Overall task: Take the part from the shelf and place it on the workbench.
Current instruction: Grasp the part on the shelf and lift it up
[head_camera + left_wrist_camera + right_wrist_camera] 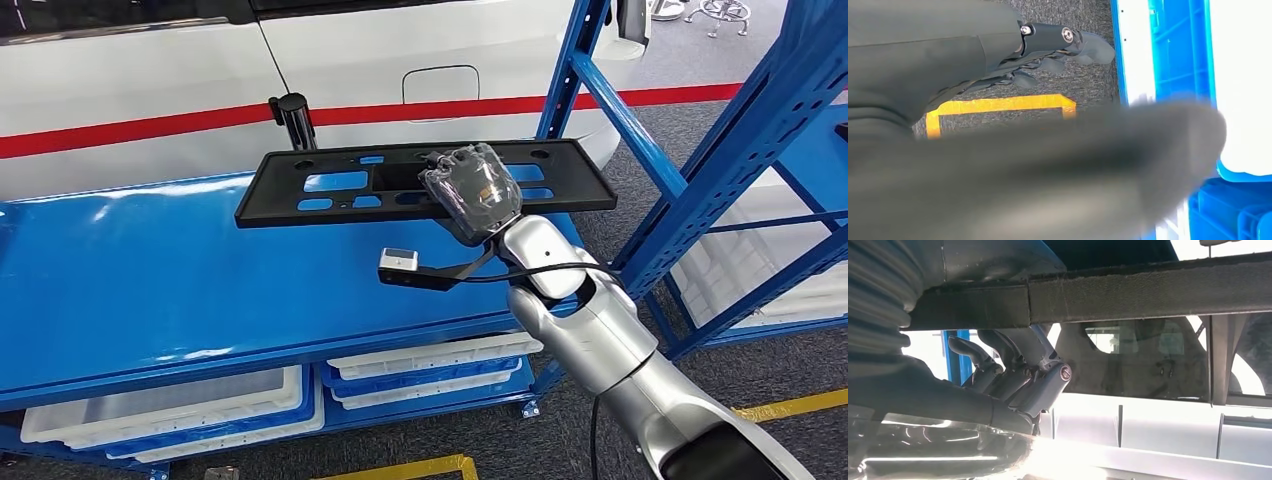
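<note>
Part (400,180), a long flat black panel with cut-out windows, is being carried above the far edge of the blue surface (150,270), in the upper centre of the head view, and is spanning well beyond the hand on both sides.

Nearest the camera, the silver right arm (600,340) is rising from the lower right of the frame, and the right robot hand (475,190), wrapped in a clear cover, is gripping the part slightly right of its middle. The panel is held clear of the surface.

Risk, as a judgement: the hold is off-centre on a long panel, so the longer end is likely to sag or swing, and a tilted release could let the part slide toward the far edge, beyond which the white vehicle (400,60) is standing. The blue shelf upright (690,170) at right is near the part's right end, and a turn of the wrist could knock it.

Right wrist view: the fingers (1023,370) are curling up under the part's edge (1098,295), a contact hidden in the head view by the back of the hand.

Left wrist view: the left robot hand (1058,45) is hanging over grey floor with yellow tape (998,105), fingers loosely curled on nothing.
</note>
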You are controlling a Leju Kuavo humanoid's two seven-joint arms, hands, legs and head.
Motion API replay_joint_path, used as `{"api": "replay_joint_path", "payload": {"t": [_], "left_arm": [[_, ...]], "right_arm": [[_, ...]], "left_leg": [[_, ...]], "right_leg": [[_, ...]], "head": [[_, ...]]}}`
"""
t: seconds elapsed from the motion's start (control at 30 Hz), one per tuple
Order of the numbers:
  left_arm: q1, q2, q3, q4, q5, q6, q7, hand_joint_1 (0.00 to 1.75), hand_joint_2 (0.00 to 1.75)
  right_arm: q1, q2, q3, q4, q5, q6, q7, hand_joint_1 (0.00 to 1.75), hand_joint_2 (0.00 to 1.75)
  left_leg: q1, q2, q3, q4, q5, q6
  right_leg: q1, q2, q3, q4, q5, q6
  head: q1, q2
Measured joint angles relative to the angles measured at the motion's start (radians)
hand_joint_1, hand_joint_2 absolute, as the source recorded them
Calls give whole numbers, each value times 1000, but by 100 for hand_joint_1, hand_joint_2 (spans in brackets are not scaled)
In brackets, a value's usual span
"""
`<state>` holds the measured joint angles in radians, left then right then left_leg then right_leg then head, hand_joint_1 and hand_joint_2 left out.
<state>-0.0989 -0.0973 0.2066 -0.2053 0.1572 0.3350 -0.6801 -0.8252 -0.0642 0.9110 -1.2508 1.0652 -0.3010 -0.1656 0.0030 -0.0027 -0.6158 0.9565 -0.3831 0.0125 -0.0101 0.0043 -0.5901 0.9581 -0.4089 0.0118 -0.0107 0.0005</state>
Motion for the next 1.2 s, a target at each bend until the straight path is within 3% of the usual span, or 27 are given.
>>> {"api": "replay_joint_path", "payload": {"t": [0.1,0.33,0.47,0.57,0.63,0.7,0.77,0.8,0.87,0.93,0.97,1.03,1.1,1.13,1.2], "left_arm": [[0,0,1,0,0,-12,23,0,175],[1,0,0,1,-34,-57,245,0,175],[1,4,-6,1,-59,-74,282,0,175],[1,5,-16,1,-69,-77,285,0,175],[-1,5,-22,1,-73,-77,286,0,175],[-2,5,-25,1,-74,-77,287,0,175],[-1,5,-28,1,-74,-78,287,0,175],[-1,5,-29,1,-75,-79,287,0,175],[-1,5,-29,1,-78,-82,288,0,175],[-2,6,-30,1,-81,-84,287,0,175],[-3,7,-30,1,-82,-85,287,0,175],[-3,8,-30,1,-83,-85,288,0,175],[-1,9,-30,1,-84,-85,290,0,175],[0,9,-30,1,-84,-85,290,0,175],[1,10,-30,2,-84,-85,291,0,175]], "right_arm": [[0,-4,0,0,-3,1,-2,175,175],[0,-6,2,0,-20,-8,5,175,175],[4,-5,3,0,-13,-7,13,175,175],[6,-4,3,-1,-8,-4,20,175,175],[7,-5,3,-1,-5,0,23,175,175],[12,-6,3,-1,-3,2,25,175,175],[21,-9,3,-1,-1,4,26,175,175],[24,-10,3,-1,0,6,26,175,175],[25,-11,3,-2,3,13,28,175,175],[25,-10,3,-4,6,20,29,175,175],[25,-10,2,-5,6,22,29,175,175],[27,-10,2,-6,9,23,30,175,175],[27,-10,2,-6,11,25,30,175,175],[28,-10,2,-7,12,27,30,175,175],[28,-8,2,-7,13,30,30,175,175]], "left_leg": [[0,0,0,0,0,0],[0,0,-1,1,-1,1],[-3,0,-3,7,-11,16],[-1,2,8,-4,1,31],[3,5,16,-15,11,39],[2,5,15,-15,11,41],[2,5,11,-14,13,39],[3,5,9,-13,14,37],[6,5,4,-6,15,28],[6,2,-5,6,14,14],[4,2,-9,12,13,8],[3,0,-15,22,15,1],[10,-1,-26,33,11,-7],[13,-1,-36,50,-9,-12],[17,0,-71,145,-90,-21]], "right_leg": [[0,0,0,0,0,0],[-1,0,1,0,0,1],[-10,-1,4,-2,-2,8],[-10,-1,3,7,-8,16],[-9,-2,-25,76,-52,10],[-11,-2,-85,218,-121,2],[-15,-2,-121,312,-153,10],[-18,-2,-110,302,-145,20],[-28,-5,-31,170,-101,44],[-27,-2,34,65,-66,50],[-26,0,46,46,-60,48],[-24,4,38,52,-60,37],[-29,3,28,53,-58,21],[-29,2,21,54,-53,10],[-27,0,7,53,-40,-9]], "head": [[0,0],[0,0],[-1,0],[0,0],[1,0],[2,0],[3,0],[4,0],[4,0],[5,0],[6,0],[2,0],[-2,0],[-3,0],[-6,0]]}}
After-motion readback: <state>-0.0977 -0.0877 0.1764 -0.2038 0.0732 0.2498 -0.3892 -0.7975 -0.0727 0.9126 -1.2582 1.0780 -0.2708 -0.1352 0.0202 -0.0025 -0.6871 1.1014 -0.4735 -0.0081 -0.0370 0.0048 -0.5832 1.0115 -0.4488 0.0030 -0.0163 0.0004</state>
